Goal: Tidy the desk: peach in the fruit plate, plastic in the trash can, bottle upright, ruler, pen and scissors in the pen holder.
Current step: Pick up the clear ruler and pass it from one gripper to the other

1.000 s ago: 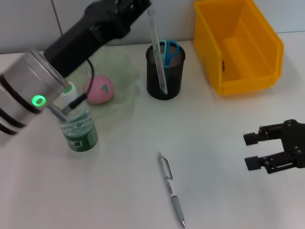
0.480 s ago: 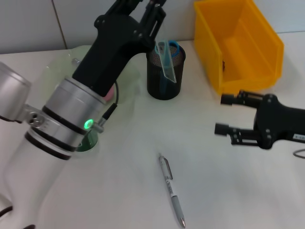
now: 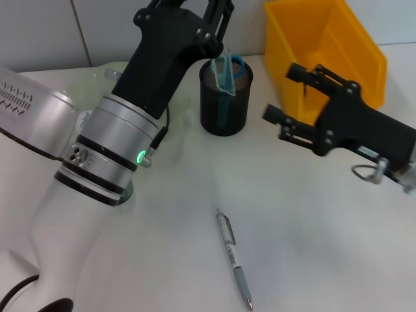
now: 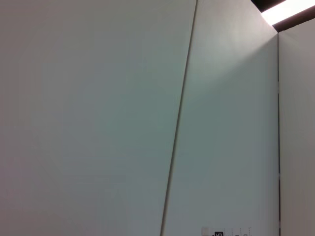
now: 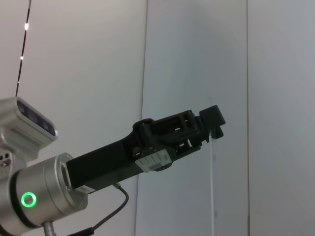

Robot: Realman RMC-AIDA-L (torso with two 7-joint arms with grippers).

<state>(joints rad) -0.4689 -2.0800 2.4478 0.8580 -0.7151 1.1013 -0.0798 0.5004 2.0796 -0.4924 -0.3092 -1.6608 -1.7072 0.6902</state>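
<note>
Since the earlier frames the right claw (image 3: 281,97) has swung in from the counter's right edge to hang just right of the pen holder (image 3: 224,99), and the left arm has pushed further over the counter, now hiding the bottle and peach seen a second ago; the ruler (image 3: 225,73) hangs from the left claw, not in the holder.

Head view: left claw (image 3: 218,10) is above the pen holder at the counter's far edge, partly cut off by the frame; ruler top is right at its fingers, gripped. Ruler hangs from the left claw above the pen holder with the scissors (image 3: 234,65), blue handles up. Right claw is spread wide, holding nothing, between the pen holder and the yellow trash can (image 3: 325,62) at the far right corner. Pen (image 3: 234,258) lies flat near the counter's near edge, well apart from both claws. A sliver of the fruit plate (image 3: 110,68) shows behind the left arm.

Left wrist view: only wall panels, plus the ruler's marked tip (image 4: 224,231) at the frame edge.

Right wrist view: left claw (image 5: 212,125) against the wall, ruler (image 5: 212,187) hanging straight from it.
</note>
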